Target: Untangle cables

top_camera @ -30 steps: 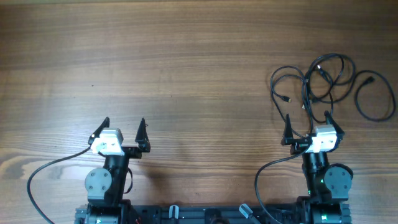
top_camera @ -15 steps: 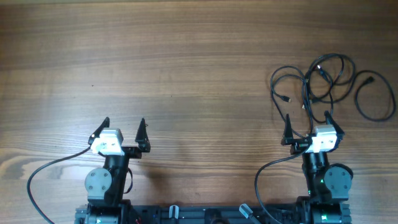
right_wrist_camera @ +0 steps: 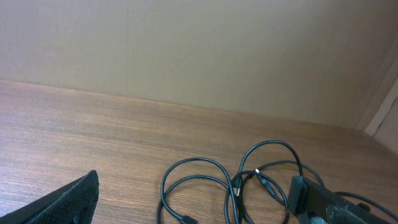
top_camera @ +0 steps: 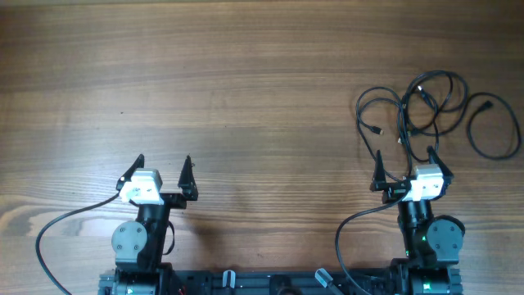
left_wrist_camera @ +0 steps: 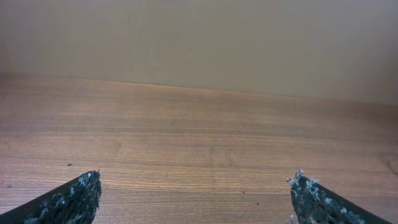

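The cables [top_camera: 404, 105] lie as a loose tangle of thin black loops with small plug ends at the right of the table; one loop [top_camera: 473, 135] reaches toward the right edge. My right gripper [top_camera: 405, 157] stands open just near of the tangle, and the nearest strands lie on the table well below its fingers. In the right wrist view the cables [right_wrist_camera: 196, 159] rest on the wood ahead of the open right gripper [right_wrist_camera: 196, 182], which grips nothing. My left gripper [top_camera: 162, 164] is open over bare wood far to the left. The left gripper [left_wrist_camera: 196, 180] shows only wood between its fingers.
Both arm bases sit at the table's near edge, each with a thicker black wire [top_camera: 57, 225] [top_camera: 342, 238] curving along the wood. A plain wall [left_wrist_camera: 199, 43] rises behind the table's far edge.
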`<state>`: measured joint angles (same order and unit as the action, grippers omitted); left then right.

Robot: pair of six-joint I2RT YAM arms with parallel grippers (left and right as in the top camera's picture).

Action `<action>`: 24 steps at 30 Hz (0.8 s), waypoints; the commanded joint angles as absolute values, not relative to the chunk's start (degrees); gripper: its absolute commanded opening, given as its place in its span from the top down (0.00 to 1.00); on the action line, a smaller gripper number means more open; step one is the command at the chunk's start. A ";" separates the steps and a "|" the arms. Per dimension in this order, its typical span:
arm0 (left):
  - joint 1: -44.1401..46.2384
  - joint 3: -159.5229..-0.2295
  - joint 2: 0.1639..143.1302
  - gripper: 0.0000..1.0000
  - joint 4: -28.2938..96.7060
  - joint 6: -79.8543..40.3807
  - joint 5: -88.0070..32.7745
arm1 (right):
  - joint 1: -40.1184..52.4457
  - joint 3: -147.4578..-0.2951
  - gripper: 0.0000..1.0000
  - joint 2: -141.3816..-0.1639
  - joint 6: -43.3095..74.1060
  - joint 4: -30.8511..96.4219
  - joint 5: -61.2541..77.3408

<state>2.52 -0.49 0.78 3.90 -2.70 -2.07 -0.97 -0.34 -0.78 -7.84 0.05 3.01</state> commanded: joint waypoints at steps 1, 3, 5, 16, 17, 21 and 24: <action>2.72 -0.32 0.21 0.00 4.27 -3.27 -3.60 | -1.15 -0.27 0.00 -0.21 -8.67 -0.05 3.92; 2.72 -0.32 0.21 0.00 4.27 -3.27 -3.60 | -1.15 -0.27 0.00 -0.21 -8.67 -0.05 3.92; 2.72 -0.32 0.21 0.00 4.27 -3.27 -3.60 | -1.15 -0.27 0.00 -0.21 -8.67 -0.05 3.92; 2.72 -0.32 2.33 0.00 4.21 -3.27 -3.60 | -1.15 -0.27 0.00 -0.21 -8.64 -0.05 3.92; 2.72 -0.32 2.33 0.00 4.21 -3.25 -3.60 | -1.15 -0.27 0.00 -0.21 -8.64 -0.05 3.92; 2.72 -0.32 2.33 0.00 4.21 -3.27 -3.60 | -1.15 -0.27 0.01 -0.21 -8.67 -0.05 3.92; 2.72 -0.32 2.33 0.00 4.21 -3.27 -3.60 | -1.15 -0.27 0.00 -0.21 -8.64 -0.05 3.92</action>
